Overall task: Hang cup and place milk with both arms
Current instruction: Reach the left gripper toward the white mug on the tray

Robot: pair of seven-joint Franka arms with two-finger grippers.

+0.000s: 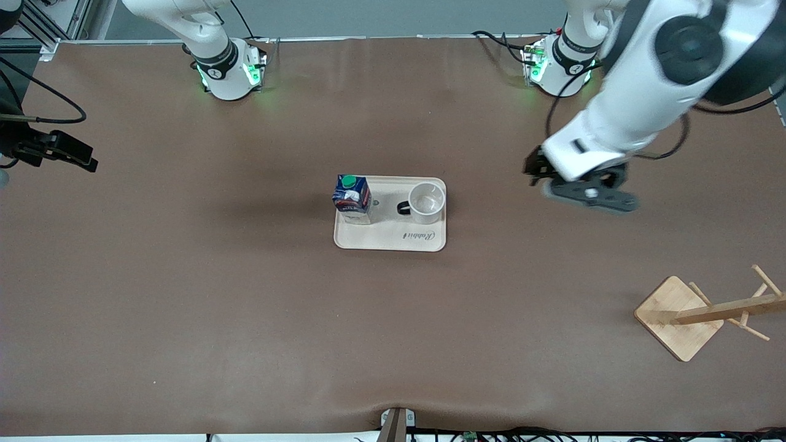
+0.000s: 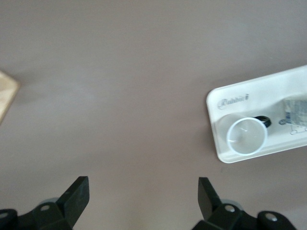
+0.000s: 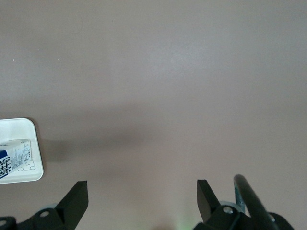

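Observation:
The white cup with a black handle stands upright on a beige tray at mid table. The dark-blue milk with a green cap stands on the same tray, beside the cup toward the right arm's end. My left gripper is open and empty over bare table, between the tray and the left arm's end. Its wrist view shows the cup and the tray. My right gripper is open and empty over bare table toward the right arm's end. Its view shows the milk.
A wooden rack with pegs on a square base stands at the left arm's end, nearer to the front camera than the tray. Its base corner shows in the left wrist view. Brown table surrounds the tray.

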